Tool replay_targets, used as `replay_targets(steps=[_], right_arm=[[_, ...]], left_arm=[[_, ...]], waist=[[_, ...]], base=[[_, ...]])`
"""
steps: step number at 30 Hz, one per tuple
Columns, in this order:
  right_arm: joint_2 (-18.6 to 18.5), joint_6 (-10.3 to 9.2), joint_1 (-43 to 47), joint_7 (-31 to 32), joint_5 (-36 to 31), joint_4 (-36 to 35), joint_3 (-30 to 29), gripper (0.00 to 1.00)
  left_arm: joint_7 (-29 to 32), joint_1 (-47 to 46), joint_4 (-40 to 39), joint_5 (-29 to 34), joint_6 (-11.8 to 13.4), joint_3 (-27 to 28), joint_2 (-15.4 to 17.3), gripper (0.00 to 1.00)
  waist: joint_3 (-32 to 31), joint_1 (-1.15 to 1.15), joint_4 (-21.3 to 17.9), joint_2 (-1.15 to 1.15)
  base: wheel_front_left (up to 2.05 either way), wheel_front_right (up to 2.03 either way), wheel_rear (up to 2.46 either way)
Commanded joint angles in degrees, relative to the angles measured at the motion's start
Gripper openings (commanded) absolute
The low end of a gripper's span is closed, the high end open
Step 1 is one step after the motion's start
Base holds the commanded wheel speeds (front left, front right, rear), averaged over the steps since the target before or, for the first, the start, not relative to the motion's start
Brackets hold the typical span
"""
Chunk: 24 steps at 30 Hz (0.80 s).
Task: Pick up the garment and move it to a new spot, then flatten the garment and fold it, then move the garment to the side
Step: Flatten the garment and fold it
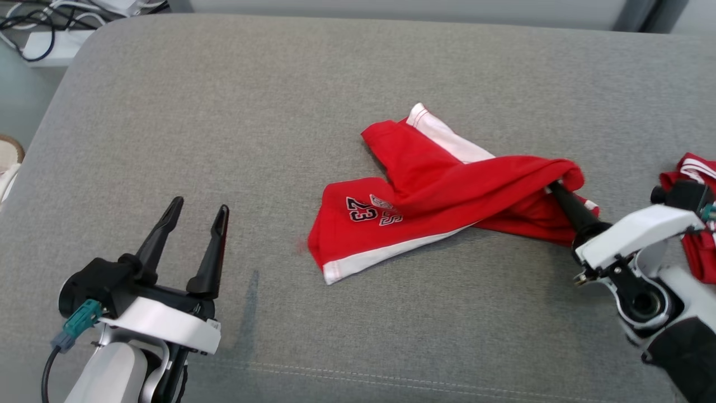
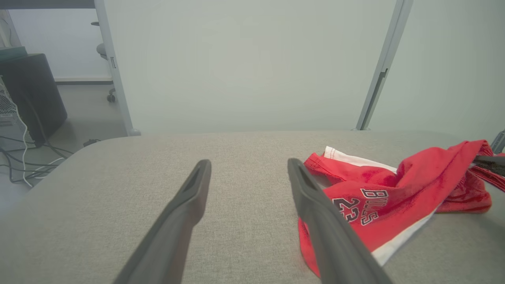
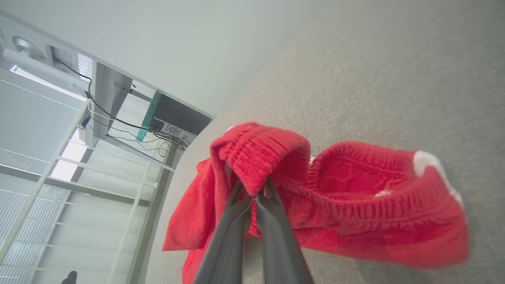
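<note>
My left pincer [image 1: 201, 204] hovers over the grey cushion [image 1: 279, 101], fingers spread wide and empty, well apart from the red shorts [image 1: 436, 190] crumpled mid-cushion. My right pincer [image 1: 559, 193] is clamped on their waistband (the ribbed elastic bunches over my fingertips in the right wrist view). I judge this to be the flattening step. The next move calls for laying the waistband down and letting go of it. Cables [image 1: 33, 22] at far left lie off the cushion. Another red garment [image 1: 696, 254] lies just beside my right wrist and could snag.
</note>
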Motion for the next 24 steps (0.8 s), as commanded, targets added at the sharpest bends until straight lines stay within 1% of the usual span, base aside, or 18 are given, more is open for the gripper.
replay_targets(steps=[1,3,4,5,7,8,10,13,15,18,19,20,24], right_arm=[[-0.9,0.26,-2.0,-1.0,-2.1,1.4,0.7,0.00],[-0.9,0.26,-5.2,1.3,-6.5,7.0,4.4,0.00],[-0.6,0.26,-6.4,3.4,-7.4,9.1,5.9,0.00],[-0.2,0.26,-7.1,6.9,-7.5,10.3,7.4,0.00],[-1.0,0.26,-8.7,10.3,-8.6,10.0,9.6,0.00],[-2.0,0.26,-9.0,13.7,-8.1,8.5,10.9,0.00],[-3.6,0.26,-9.1,15.9,-8.1,7.5,11.8,0.00],[-5.6,0.26,-8.9,16.4,-8.9,5.2,12.9,0.00],[-6.7,0.26,-8.5,15.2,-9.7,4.3,13.0,0.00],[-6.9,0.26,-6.8,13.5,-9.7,3.9,13.2,0.00],[-6.8,0.26,-6.2,13.1,-9.4,3.9,13.1,0.38],[-6.6,0.26,-5.5,12.7,-9.2,3.8,13.2,1.00],[-6.8,0.26,-3.3,11.0,-9.5,3.4,13.8,1.00]], left_arm=[[-0.5,-3.2,-1.0,0.4,-0.5,1.9,1.3,1.00],[-0.5,-3.9,-0.5,0.5,-0.8,1.5,0.9,1.00],[-0.5,-4.2,-0.2,0.5,-1.0,1.3,0.6,1.00],[-0.5,-4.5,0.1,0.6,-1.1,1.1,0.4,1.00],[-0.5,-4.7,0.5,0.7,-1.3,1.0,0.1,1.00],[-0.6,-4.7,0.8,0.8,-1.4,1.1,-0.1,1.00],[-0.6,-4.6,1.0,0.9,-1.5,1.5,-0.2,1.00],[-0.6,-4.2,1.0,1.2,-1.6,2.1,-0.3,1.00],[-0.6,-3.9,0.8,1.4,-1.7,2.6,-0.4,1.00],[-0.6,-3.6,0.7,1.6,-1.8,3.0,-0.7,1.00],[-0.6,-3.5,0.7,1.6,-1.9,3.1,-0.8,1.00],[-0.6,-3.5,0.8,1.7,-2.0,3.1,-0.8,1.00],[-0.6,-3.3,1.3,1.6,-2.1,3.2,-0.8,1.00]], waist=[[1.1,0.00,1.2,0.00],[1.7,0.00,2.0,0.00],[1.8,0.00,2.4,0.00],[1.8,0.00,2.7,0.00],[1.7,0.00,2.9,0.00],[1.6,0.00,2.8,0.00],[1.5,0.00,2.4,0.00],[1.0,0.00,1.5,0.00],[0.8,0.00,1.0,0.00],[0.6,0.00,0.2,0.00],[0.6,0.00,0.0,0.00],[0.5,0.00,-0.2,0.00],[0.0,0.00,-0.9,0.00]], base=[[0.00,0.00,0.00],[0.00,0.00,0.00],[0.00,0.00,0.00],[0.00,0.00,0.00],[0.00,0.00,0.00],[0.00,0.00,0.00],[0.00,0.00,0.00],[0.00,0.00,0.00],[0.00,0.00,0.00],[0.00,0.00,0.00],[0.00,0.00,0.00],[0.00,0.00,0.00],[0.00,0.00,0.00]])
